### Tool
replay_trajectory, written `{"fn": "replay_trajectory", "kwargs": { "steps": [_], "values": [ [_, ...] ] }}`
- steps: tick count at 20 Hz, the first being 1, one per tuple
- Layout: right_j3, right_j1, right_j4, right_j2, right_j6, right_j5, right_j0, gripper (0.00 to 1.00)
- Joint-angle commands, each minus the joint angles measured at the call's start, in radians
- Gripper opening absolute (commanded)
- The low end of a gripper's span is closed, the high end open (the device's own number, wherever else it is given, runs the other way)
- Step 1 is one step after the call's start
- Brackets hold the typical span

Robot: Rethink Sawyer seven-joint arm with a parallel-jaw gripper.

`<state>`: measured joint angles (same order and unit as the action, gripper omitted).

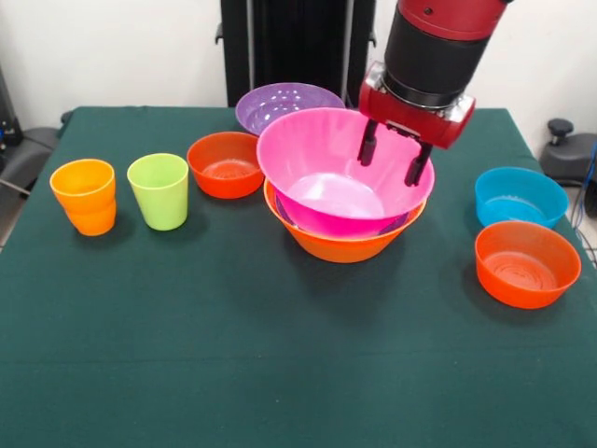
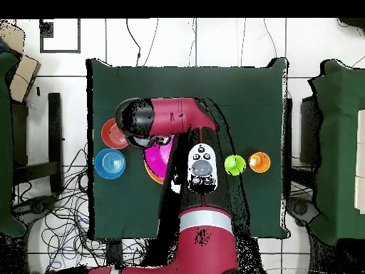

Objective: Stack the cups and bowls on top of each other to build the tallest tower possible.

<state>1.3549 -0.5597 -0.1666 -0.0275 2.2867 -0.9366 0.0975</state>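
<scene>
Bowls sit nested at the middle of the green table point(image 1: 187, 355): we see the large pink bowl point(image 1: 322, 154) resting inside the yellow-orange bowl point(image 1: 340, 245), with a sliver of purple showing between their rims, and we take this tower as our landmark. The gripper point(image 1: 393, 159) hangs over the far right rim of the pink bowl, its two dark fingers point(image 1: 369, 145) spread apart with nothing between them; one finger dips inside the bowl and the other sits at the rim, though we cannot tell whether either touches the plastic.

Behind the tower, just touching its far side in the front view, we find a purple bowl point(image 1: 280, 103). To the tower's left, close beside it, sits a small red-orange bowl point(image 1: 227, 164). Further left stands the lime green cup point(image 1: 159, 190), upright, and beyond it the orange cup point(image 1: 84, 195), also upright, the two near each other but apart. Well to the right of the tower we see the blue bowl point(image 1: 519, 196), and just in front of it, nearly touching, a second red-orange bowl point(image 1: 526, 263).

From overhead the arm point(image 2: 171, 118) covers most of the tower, leaving only part of the pink bowl visible.
</scene>
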Motion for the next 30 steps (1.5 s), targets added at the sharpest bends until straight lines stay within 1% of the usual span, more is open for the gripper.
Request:
{"fn": "replay_trajectory", "kwargs": {
  "steps": [1,5,7,9,12,16,18,21,22,24,26,30],
  "values": [
    [0.019,0.009,0.033,0.009,0.152,-0.035,-0.018,1.00],
    [0.038,-0.002,0.053,0.024,0.156,-0.034,-0.032,1.00],
    [0.032,-0.022,0.067,0.033,0.159,-0.089,-0.045,1.00],
    [0.020,-0.060,0.086,0.043,0.160,-0.167,-0.057,1.00],
    [0.018,-0.116,0.120,0.049,0.138,-0.259,-0.054,1.00],
    [0.095,-0.209,0.161,0.046,0.058,-0.281,-0.017,1.00],
    [0.130,-0.261,0.170,0.050,0.008,-0.300,0.004,1.00],
    [0.169,-0.314,0.171,0.057,-0.058,-0.317,0.041,1.00],
    [0.189,-0.328,0.174,0.056,-0.080,-0.311,0.058,1.00],
    [0.245,-0.347,0.176,0.051,-0.126,-0.265,0.091,1.00],
    [0.305,-0.359,0.172,0.048,-0.144,-0.198,0.107,1.00],
    [0.344,-0.374,0.155,0.033,-0.146,-0.124,0.121,1.00]
  ]
}}
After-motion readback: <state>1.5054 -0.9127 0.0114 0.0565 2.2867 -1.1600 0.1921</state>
